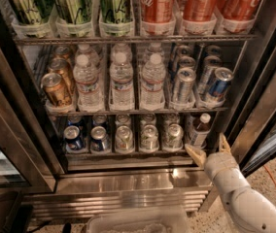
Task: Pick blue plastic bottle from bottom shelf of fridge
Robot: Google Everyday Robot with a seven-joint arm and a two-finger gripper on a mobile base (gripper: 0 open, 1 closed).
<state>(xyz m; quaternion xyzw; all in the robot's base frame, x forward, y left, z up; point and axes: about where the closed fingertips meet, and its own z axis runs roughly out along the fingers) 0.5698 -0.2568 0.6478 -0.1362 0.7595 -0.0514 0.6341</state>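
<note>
Dim, warm light; glare on the fridge (128, 182) sill beside the gripper (209, 148).

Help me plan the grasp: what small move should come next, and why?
Probably ease forward and slightly up: the open gripper sits just below the blue plastic bottle at the right end of the bottom shelf, not yet around it.

arm (249, 208): I see a smooth off-white casing built from thick rounded tubular segments | wrist (220, 166): a short pale-grey drum with a darker seam where it meets the forearm | gripper (209, 150): low right in my view, two flat tan wedge-shaped fingers (195, 155), set apart, tips tapering
</note>
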